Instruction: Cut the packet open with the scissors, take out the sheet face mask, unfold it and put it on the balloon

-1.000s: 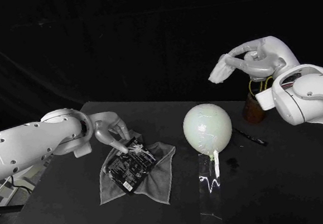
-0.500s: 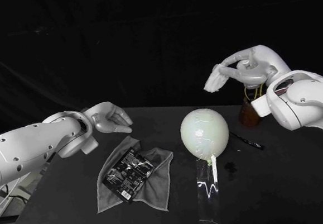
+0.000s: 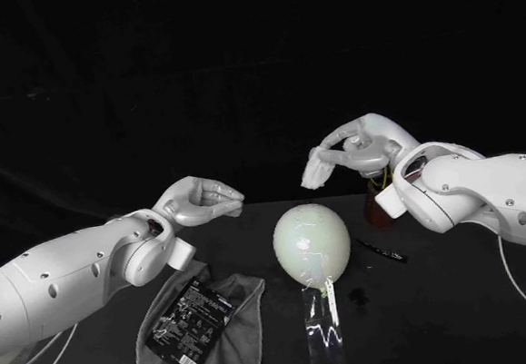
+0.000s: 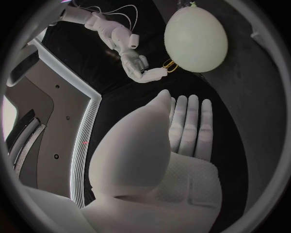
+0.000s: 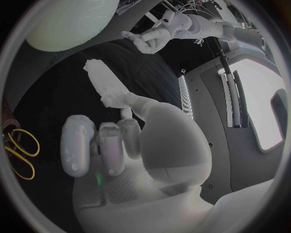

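The packet (image 3: 188, 324) lies flat on a grey cloth (image 3: 235, 355) in the lower left of the head view. It is already cut open. The balloon (image 3: 311, 244) stands in the middle of the table (image 3: 494, 315), just to the right of the cloth. The scissors (image 5: 21, 150) stick out of a brown jar (image 3: 378, 207) to the right of the balloon.

My left hand (image 3: 200, 200) hangs in the air above the packet. Its fingers are stretched out and it holds nothing. My right hand (image 3: 345, 152) is up above the jar. Most of its fingers are curled in, one sticks out, and the folded face mask is in it.

I think a few things could go wrong. The jar is close to the balloon, so if I pull the scissors out I could bump the balloon or poke it with the sharp tips. The packet lies flat, so my fingers may grab the cloth too.

A second ago my left hand was down on the packet. Now it has let go and lifted away. The packet stayed on the cloth.
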{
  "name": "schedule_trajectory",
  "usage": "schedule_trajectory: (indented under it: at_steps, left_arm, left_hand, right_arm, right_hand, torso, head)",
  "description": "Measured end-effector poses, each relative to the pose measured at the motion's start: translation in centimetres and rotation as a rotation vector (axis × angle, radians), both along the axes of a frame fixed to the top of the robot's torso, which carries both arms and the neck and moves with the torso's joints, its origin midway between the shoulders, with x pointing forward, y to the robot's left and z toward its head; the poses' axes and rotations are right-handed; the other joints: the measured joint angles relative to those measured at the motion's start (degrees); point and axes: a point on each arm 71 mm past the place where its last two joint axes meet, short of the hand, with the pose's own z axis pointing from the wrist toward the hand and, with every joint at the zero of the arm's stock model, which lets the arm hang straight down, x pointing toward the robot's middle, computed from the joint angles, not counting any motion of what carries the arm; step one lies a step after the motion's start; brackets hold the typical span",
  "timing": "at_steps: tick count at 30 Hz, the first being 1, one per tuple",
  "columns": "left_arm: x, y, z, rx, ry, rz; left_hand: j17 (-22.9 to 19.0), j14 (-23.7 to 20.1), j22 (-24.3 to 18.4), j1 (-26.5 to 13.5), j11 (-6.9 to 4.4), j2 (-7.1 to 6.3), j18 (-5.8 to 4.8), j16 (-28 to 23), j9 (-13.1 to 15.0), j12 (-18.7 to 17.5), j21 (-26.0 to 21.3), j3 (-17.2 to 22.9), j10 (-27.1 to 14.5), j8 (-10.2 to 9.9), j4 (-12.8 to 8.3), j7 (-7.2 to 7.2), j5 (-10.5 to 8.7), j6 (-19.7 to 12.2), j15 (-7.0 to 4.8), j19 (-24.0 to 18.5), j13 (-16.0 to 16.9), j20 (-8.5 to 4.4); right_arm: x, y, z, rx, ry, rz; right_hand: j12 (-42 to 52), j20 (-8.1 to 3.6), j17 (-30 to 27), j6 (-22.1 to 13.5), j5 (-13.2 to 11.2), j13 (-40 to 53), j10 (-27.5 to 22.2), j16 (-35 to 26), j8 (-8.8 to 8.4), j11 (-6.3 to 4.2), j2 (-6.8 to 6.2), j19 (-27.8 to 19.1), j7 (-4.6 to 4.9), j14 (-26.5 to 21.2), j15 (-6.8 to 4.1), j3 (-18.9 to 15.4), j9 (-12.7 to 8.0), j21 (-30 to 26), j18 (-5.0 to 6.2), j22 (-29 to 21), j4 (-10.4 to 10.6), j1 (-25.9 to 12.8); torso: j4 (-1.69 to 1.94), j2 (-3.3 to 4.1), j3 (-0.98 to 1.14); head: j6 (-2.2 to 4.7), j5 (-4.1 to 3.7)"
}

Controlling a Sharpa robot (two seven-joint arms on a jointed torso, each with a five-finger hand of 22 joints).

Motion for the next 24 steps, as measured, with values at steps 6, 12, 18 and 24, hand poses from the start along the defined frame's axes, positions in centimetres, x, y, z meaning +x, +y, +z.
schedule_trajectory:
  at_steps: [6, 12, 18, 24]
  left_arm:
    - [0.8, -2.6, 0.6, -0.111, -0.02, -0.009]
    - [1.2, -4.7, 0.8, -0.167, -0.029, -0.023]
    - [1.4, -5.9, 1.0, -0.202, -0.033, -0.03]
    - [1.6, -6.7, 1.1, -0.229, -0.03, -0.043]
  left_hand:
    - [-0.84, -3.57, -0.84, -3.0, 1.58, -2.2, -0.01, -2.67, -0.98, -2.16, -2.3, 0.06, -1.58, -2.17, -0.05, 1.05, 0.0, -1.05, 1.47, -3.13, 0.0, 0.56]
    - [-1.57, -6.65, -0.84, -4.12, 2.69, -2.85, -1.02, -5.03, -1.83, -2.93, -4.02, -0.53, -5.63, -4.28, -0.64, 0.65, 0.0, -3.3, 2.93, -5.66, 0.01, 0.71]
    - [-2.06, -8.61, -1.12, -4.47, 3.46, -2.86, -1.94, -6.57, -2.15, -2.93, -6.09, -1.3, -7.7, -5.13, -0.87, 0.54, 0.01, -4.49, 3.66, -11.25, 0.01, 0.64]
    - [-3.84, -17.89, -1.92, -5.09, 4.29, -3.39, -3.77, -10.15, -2.62, -2.93, -8.82, -4.14, -11.57, -6.72, -1.18, -0.1, 0.01, -7.14, 4.82, -21.19, 0.02, 0.63]
  right_arm:
    - [-0.1, 0.9, 0.2, -0.02, 0.025, 0.039]
    - [-0.2, 1.6, 0.5, -0.046, 0.044, 0.087]
    - [-0.4, 2.3, 0.7, -0.08, 0.042, 0.141]
    - [-0.9, 3.0, 1.1, -0.146, -0.015, 0.208]
  right_hand:
    - [0.0, 0.0, 0.0, 0.0, -0.03, 0.0, 0.0, -0.01, 0.0, 0.0, 0.01, -0.02, -0.01, 0.0, 0.0, 0.0, 0.0, -0.38, 0.0, 0.01, 0.0, 0.01]
    - [-0.01, -0.06, -0.05, -0.09, -0.14, -0.03, 0.0, -0.15, 0.0, 0.0, 0.07, -0.11, -0.09, -0.01, 0.01, -0.01, 0.0, -0.38, 0.0, 0.03, 0.01, 0.07]
    - [-0.01, -0.05, -0.05, -0.09, 0.03, -0.05, -0.01, -0.03, 0.0, 0.01, 0.07, -0.12, -0.1, -0.01, 0.01, -0.01, 0.0, -0.38, 0.0, 0.05, 0.01, 0.07]
    - [-0.1, -0.04, -0.04, -0.1, 0.13, -0.04, -0.01, 0.03, 0.01, 0.01, 0.07, -0.13, -0.1, -0.02, 0.02, -0.02, 0.0, -0.39, 0.0, 0.04, 0.02, 0.07]
  torso:
    - [-0.03, -0.03, 0.05]
    - [-0.04, -0.03, 0.05]
    - [0.0, -0.01, 0.02]
    - [0.04, 0.06, 0.01]
  head:
    - [0.52, -1.37]
    - [0.39, -1.88]
    - [0.22, -2.01]
    - [-0.01, -2.01]
